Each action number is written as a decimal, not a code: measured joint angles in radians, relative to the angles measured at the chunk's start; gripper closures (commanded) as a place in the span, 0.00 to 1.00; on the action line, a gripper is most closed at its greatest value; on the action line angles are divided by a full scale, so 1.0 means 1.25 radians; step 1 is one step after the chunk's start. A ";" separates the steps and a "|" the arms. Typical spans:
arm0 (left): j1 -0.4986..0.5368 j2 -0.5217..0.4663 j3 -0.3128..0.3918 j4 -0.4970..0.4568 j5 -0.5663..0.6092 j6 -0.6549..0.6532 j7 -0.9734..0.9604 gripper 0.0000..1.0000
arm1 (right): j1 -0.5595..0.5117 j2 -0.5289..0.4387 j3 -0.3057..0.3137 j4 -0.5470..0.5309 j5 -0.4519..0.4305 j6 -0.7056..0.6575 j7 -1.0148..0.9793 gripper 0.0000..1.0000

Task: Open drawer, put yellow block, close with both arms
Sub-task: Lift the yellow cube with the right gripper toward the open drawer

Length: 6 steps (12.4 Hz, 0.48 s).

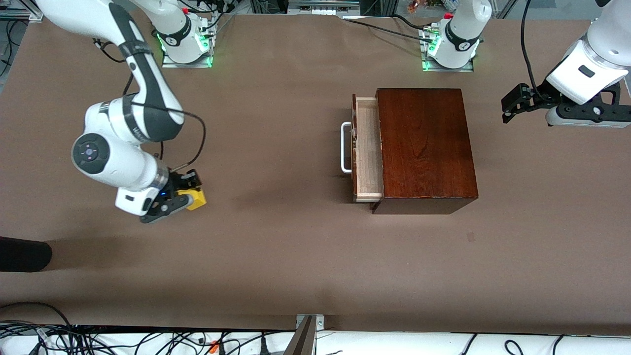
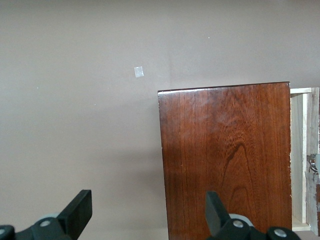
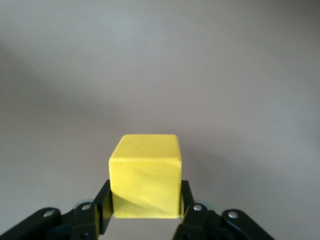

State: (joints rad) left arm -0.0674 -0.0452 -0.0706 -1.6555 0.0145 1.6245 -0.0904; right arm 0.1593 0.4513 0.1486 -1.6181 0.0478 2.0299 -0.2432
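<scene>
- Right claw (image 1: pixel 190 196), at the frame's lower left, is clamped on the yellow block (image 1: pixel 195 198) well above the surface (image 1: pixel 276 246), ready to carry it.
- Drawer (image 1: pixel 367 150), centre-right, stands pulled out with its pale inside bare, so the block can drop in.
- Left claw (image 1: pixel 512 106), fingers apart, waits at the upper right edge, presumably clear until closing.

right claw (image 1: pixel 190 194) clamped in the air, left claw (image 1: pixel 512 104) spread, raised
</scene>
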 measured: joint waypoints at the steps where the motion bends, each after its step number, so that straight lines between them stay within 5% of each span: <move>1: 0.000 0.000 0.000 0.001 0.000 0.000 0.000 0.00 | 0.015 0.000 0.030 0.023 -0.001 -0.022 -0.002 0.70; 6: 0.000 0.000 -0.003 0.002 0.000 0.000 0.000 0.00 | 0.262 0.010 0.059 0.136 -0.098 -0.060 0.032 0.68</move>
State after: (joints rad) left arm -0.0676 -0.0452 -0.0740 -1.6526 0.0145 1.6245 -0.0904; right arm 0.4871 0.4639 0.2224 -1.4483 -0.0750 1.9545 -0.2032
